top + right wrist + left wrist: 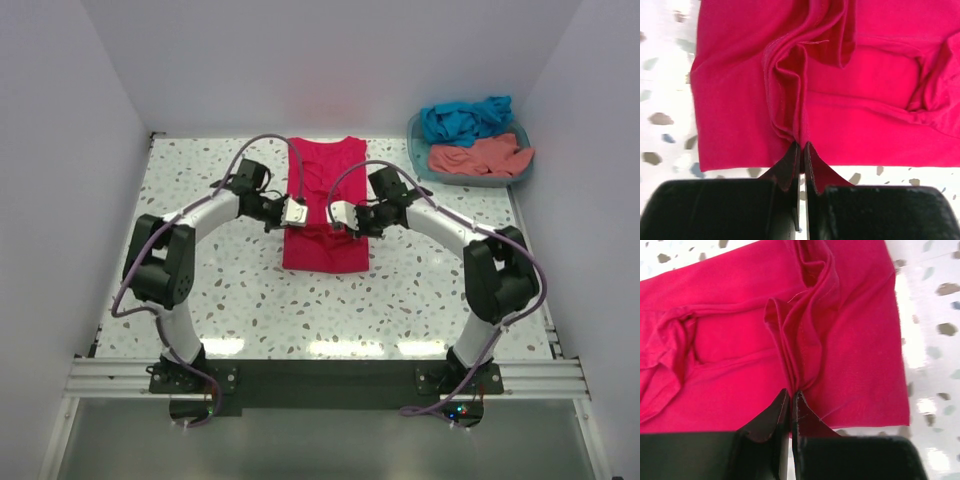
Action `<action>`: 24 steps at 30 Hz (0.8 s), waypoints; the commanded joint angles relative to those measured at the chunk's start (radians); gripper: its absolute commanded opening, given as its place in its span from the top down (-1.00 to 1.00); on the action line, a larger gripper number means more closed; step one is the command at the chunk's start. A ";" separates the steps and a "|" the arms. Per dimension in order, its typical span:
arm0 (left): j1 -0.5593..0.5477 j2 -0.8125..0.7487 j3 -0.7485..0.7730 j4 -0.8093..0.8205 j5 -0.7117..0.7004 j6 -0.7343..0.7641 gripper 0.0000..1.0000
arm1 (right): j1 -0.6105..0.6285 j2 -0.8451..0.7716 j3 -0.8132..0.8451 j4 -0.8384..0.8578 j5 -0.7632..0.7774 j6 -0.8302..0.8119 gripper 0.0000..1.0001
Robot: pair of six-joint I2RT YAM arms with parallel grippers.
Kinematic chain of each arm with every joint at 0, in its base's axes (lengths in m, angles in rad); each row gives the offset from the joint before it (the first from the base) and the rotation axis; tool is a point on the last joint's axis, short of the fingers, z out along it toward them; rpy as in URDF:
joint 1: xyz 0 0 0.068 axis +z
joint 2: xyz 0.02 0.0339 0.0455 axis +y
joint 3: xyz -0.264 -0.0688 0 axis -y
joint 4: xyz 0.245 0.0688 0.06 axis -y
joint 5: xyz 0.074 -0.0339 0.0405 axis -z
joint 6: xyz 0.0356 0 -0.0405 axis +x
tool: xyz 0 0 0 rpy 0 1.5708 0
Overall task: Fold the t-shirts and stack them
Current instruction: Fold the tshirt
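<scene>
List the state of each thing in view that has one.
crimson-pink t-shirt: partly folded, pinched at both sides.
teal-blue t-shirt: crumpled in basket.
salmon-coral t-shirt: crumpled in basket.
left end effector: shut on crimson-pink t-shirt.
right end effector: shut on crimson-pink t-shirt.

You have three t-shirts: one crimson-pink t-shirt [325,170] at 12 o'clock on the single worktop [420,290], one teal-blue t-shirt [465,118] and one salmon-coral t-shirt [478,157] at 2 o'clock. There is one teal basket [418,160]. You have two tools: the left tool [791,397] and the right tool [801,150].
</scene>
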 commanded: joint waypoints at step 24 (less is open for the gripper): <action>0.098 0.433 0.554 -0.029 0.002 0.055 1.00 | -0.137 0.433 0.534 -0.056 -0.042 -0.076 1.00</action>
